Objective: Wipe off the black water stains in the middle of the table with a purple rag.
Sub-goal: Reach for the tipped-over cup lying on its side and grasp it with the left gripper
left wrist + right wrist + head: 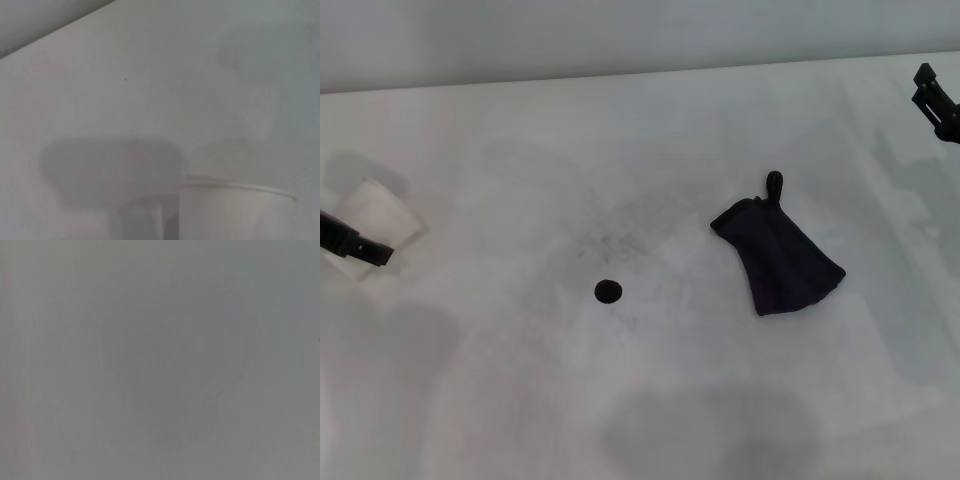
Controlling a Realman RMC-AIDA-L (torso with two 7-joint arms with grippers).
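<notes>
**Dark rag and black blot on white worktop**

White worktop [520, 400] in the head view: black water stains [608, 291] at centre, purple rag [778, 258] to the right, apart. Left claw [360, 245] at left edge, right claw [935, 100] upper right; grip unclear. Left wrist view: paper cup [235, 212] at lower right. No writing legible.

The black water stains [608, 291] show as one small round glossy blot, lying just left of centre and a little below the middle of the head view, on the table [520, 400], a broad white matte top with faint grey speckles and smudges around the blot. The purple rag [778, 257] lies flat at centre right, well apart from the blot: a very dark, almost black, roughly trapezoid cloth, its small loop pointing toward the top of the frame
</notes>
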